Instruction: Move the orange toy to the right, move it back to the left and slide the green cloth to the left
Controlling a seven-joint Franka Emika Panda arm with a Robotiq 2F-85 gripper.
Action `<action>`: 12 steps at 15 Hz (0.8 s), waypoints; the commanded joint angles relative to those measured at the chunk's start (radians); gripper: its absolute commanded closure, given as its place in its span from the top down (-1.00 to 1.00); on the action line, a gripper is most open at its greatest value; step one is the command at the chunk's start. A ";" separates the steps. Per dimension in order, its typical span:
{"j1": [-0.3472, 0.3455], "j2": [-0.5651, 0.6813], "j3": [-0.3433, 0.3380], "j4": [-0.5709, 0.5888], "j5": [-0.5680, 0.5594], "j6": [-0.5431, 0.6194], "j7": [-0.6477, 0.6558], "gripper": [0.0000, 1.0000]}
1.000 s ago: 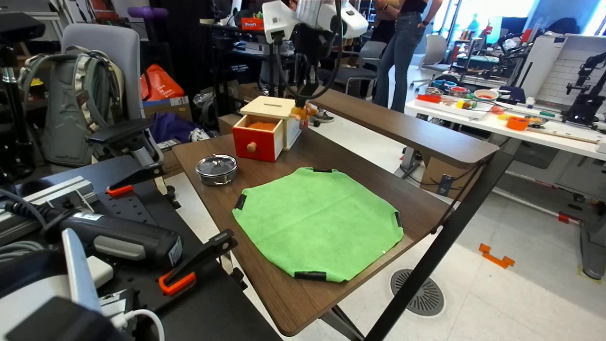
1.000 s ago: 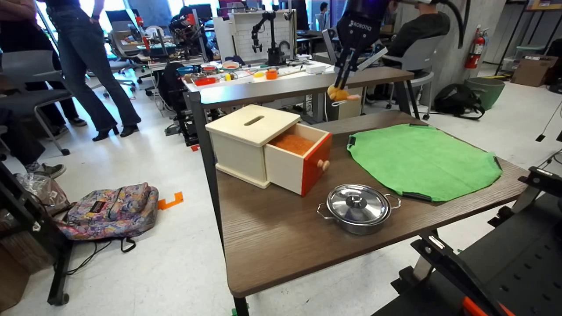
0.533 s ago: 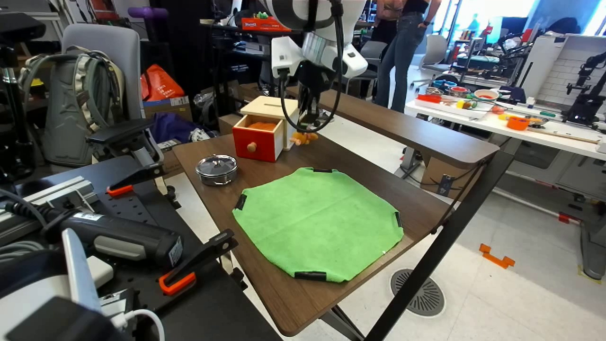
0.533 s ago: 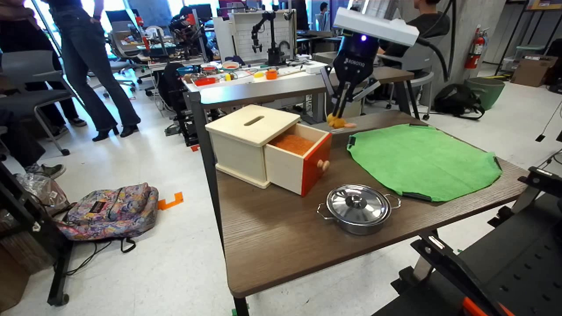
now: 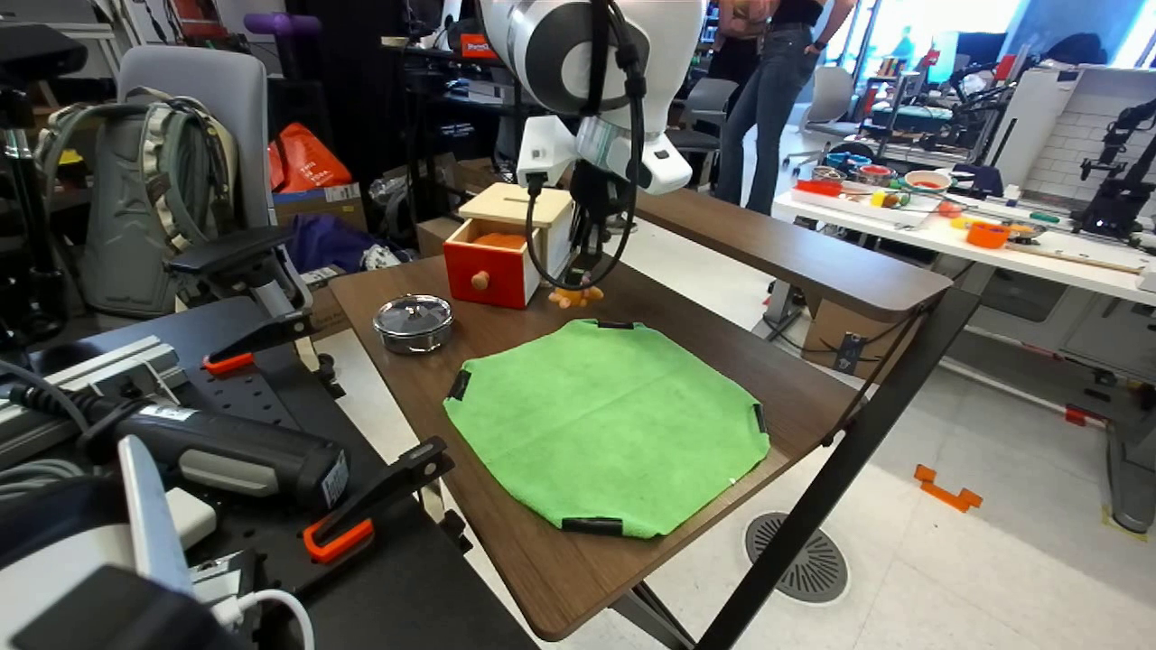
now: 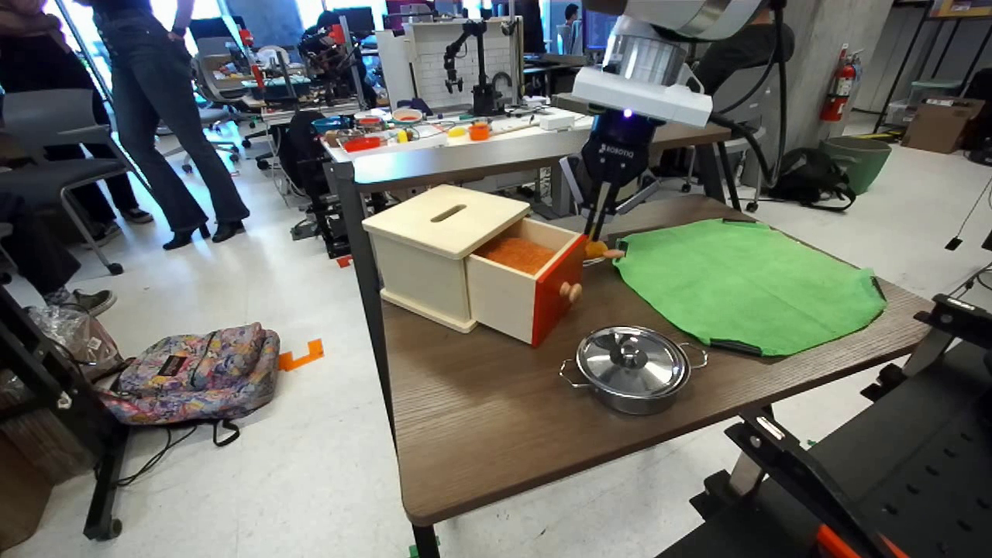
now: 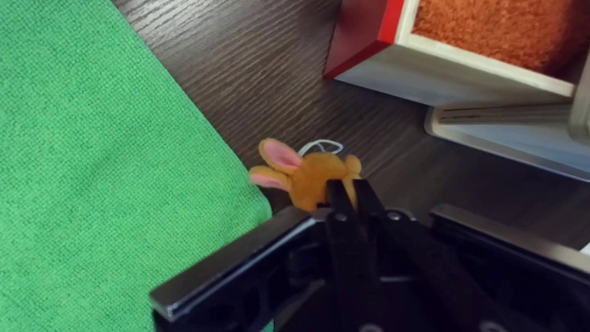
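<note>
The orange toy is a small plush with long pink-lined ears and a white loop, seen in both exterior views (image 5: 578,296) (image 6: 596,249) and the wrist view (image 7: 309,182). My gripper (image 7: 349,184) is shut on its body; in an exterior view the gripper (image 6: 595,230) points down at the table. The toy is low at the table, between the drawer box and the cloth; I cannot tell whether it touches the surface. The green cloth (image 5: 614,424) lies flat, its corners marked with black strips; it also shows in an exterior view (image 6: 752,287) and the wrist view (image 7: 106,175).
A pale wooden box (image 6: 422,267) with an open red-fronted drawer (image 5: 492,280) holding something orange stands beside the gripper. A lidded steel pot (image 6: 632,368) stands near the table edge. A raised brown shelf (image 5: 759,244) runs behind the brown table (image 6: 480,434).
My gripper has come down with the toy in it, from above and beside the box to low near the table between box and cloth. The cloth, box and pot have not moved.
</note>
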 commanded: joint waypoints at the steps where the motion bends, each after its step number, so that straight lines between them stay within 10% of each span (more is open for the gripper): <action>1: 0.022 0.050 -0.018 0.048 -0.004 0.008 0.042 -0.96; 2: 0.023 0.053 -0.018 0.049 -0.003 0.004 0.048 -0.96; 3: 0.025 0.053 -0.021 0.048 -0.003 0.004 0.058 -0.34; 12: 0.046 -0.174 0.006 -0.230 0.025 0.212 0.016 0.83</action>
